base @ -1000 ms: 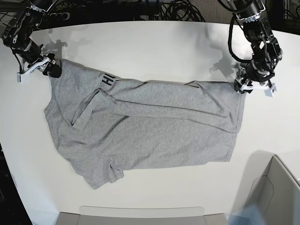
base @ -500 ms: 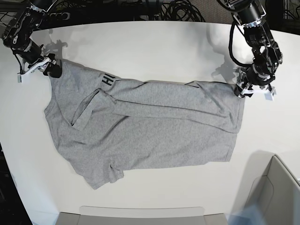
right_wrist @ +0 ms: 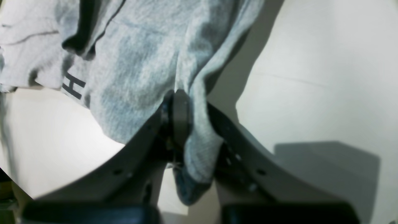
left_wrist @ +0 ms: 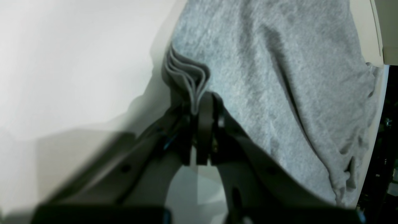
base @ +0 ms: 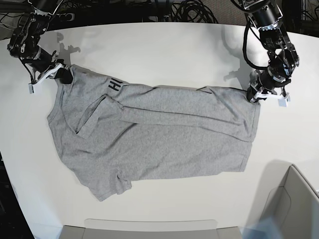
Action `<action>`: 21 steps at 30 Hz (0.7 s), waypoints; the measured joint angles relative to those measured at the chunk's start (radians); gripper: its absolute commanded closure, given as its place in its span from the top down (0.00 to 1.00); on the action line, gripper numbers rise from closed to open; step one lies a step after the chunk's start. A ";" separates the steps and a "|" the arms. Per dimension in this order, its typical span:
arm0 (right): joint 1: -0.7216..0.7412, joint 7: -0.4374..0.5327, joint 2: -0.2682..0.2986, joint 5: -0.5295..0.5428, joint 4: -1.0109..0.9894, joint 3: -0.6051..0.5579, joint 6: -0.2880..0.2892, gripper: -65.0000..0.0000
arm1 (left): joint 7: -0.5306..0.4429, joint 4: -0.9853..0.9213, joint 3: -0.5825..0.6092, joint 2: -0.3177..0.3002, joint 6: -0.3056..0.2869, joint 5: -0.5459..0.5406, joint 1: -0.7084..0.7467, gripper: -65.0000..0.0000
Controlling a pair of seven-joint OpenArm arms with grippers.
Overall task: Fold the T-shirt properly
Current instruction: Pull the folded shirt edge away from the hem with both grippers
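The heather-grey T-shirt [base: 154, 134] lies spread on the white table, partly folded lengthwise, with black letters [base: 114, 85] showing near its upper left. My right gripper [base: 64, 75] is shut on the shirt's upper left corner; the right wrist view shows cloth [right_wrist: 140, 71] pinched between its fingers [right_wrist: 180, 118]. My left gripper [base: 252, 95] is shut on the shirt's upper right corner; the left wrist view shows several cloth layers [left_wrist: 189, 81] clamped between its fingers [left_wrist: 205, 124]. Both corners are raised slightly.
The white table [base: 164, 50] extends behind the shirt. A grey bin [base: 291, 209] stands at the lower right corner. A flat grey tray edge [base: 149, 226] runs along the front. Black cables [base: 189, 10] lie beyond the table's back edge.
My right gripper has moved inward with the shirt's corner. My left gripper has shifted slightly left, closing on its corner.
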 measured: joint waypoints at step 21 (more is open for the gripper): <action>0.011 -0.020 0.063 -0.136 0.006 0.111 -0.001 0.00 | 0.080 0.195 0.003 -0.035 0.019 0.047 0.138 0.00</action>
